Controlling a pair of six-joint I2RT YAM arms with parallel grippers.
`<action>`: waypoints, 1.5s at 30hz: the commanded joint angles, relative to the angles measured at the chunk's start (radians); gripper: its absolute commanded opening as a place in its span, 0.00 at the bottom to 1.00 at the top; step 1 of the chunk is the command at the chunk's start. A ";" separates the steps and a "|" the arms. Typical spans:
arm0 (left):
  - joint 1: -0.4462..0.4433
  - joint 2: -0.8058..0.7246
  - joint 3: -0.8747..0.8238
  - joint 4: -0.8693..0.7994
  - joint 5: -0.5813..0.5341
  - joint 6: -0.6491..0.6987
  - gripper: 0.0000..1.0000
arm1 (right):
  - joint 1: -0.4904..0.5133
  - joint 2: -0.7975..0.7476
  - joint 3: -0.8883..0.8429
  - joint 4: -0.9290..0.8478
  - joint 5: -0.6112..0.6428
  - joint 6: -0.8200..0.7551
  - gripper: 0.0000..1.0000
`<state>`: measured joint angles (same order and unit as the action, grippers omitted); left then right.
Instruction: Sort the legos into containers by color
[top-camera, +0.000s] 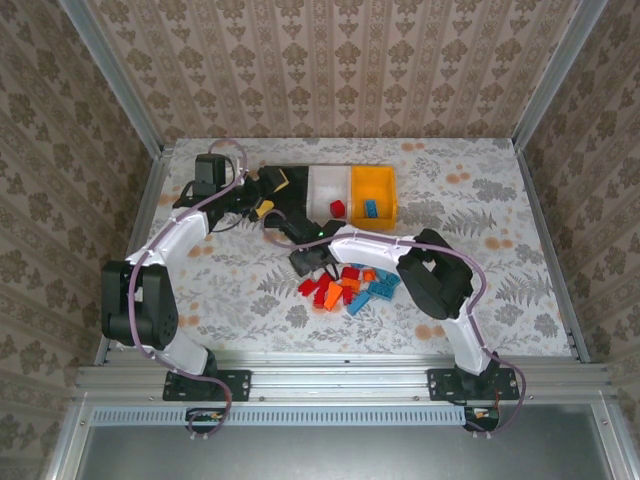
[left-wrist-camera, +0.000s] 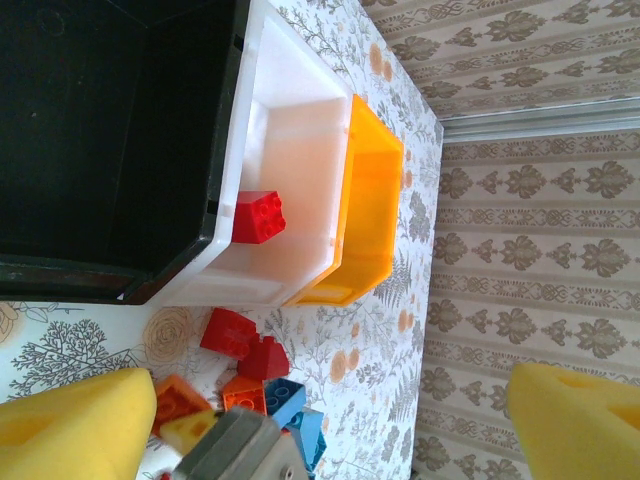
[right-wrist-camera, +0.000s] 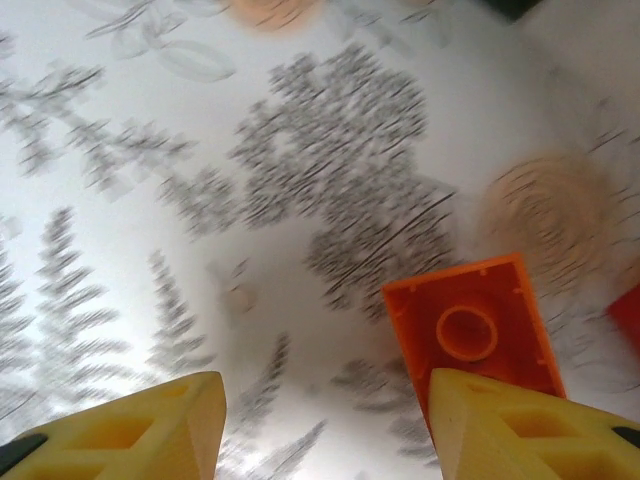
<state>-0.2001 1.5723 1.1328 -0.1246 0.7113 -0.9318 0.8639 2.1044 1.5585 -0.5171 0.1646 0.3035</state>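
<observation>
Three containers stand in a row at the back: black (top-camera: 272, 178), white (top-camera: 326, 182) and yellow-orange (top-camera: 372, 182). A red brick (left-wrist-camera: 258, 216) lies in the white bin (left-wrist-camera: 290, 110), and a blue brick (top-camera: 371, 208) in the yellow-orange one. A loose pile of red, orange and blue legos (top-camera: 345, 285) sits mid-table. My left gripper (top-camera: 272, 197) hovers open by the black bin (left-wrist-camera: 100, 130), empty. My right gripper (right-wrist-camera: 325, 400) is open low over the cloth at the pile's left edge. An upside-down orange brick (right-wrist-camera: 470, 325) lies beside its right finger, not between the fingers.
The table carries a floral cloth (top-camera: 480, 230) and is walled by patterned panels on three sides. In the left wrist view the pile's red (left-wrist-camera: 230, 333), orange (left-wrist-camera: 245, 393) and blue (left-wrist-camera: 285, 400) bricks lie just in front of the bins, next to the right arm's grey wrist (left-wrist-camera: 235, 450).
</observation>
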 joint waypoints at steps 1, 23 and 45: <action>0.008 0.002 0.002 0.008 0.017 0.005 0.92 | -0.008 -0.099 -0.015 -0.003 -0.081 0.072 0.57; 0.024 0.001 0.007 0.003 0.019 0.008 0.92 | -0.063 0.048 0.063 -0.097 -0.042 -0.086 0.69; 0.165 -0.035 0.007 -0.001 0.020 -0.002 0.92 | -0.067 -0.112 0.034 0.061 -0.058 0.051 0.31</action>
<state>-0.0784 1.5700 1.1328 -0.1268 0.7197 -0.9318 0.8024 2.0621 1.5585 -0.5056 0.1177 0.3122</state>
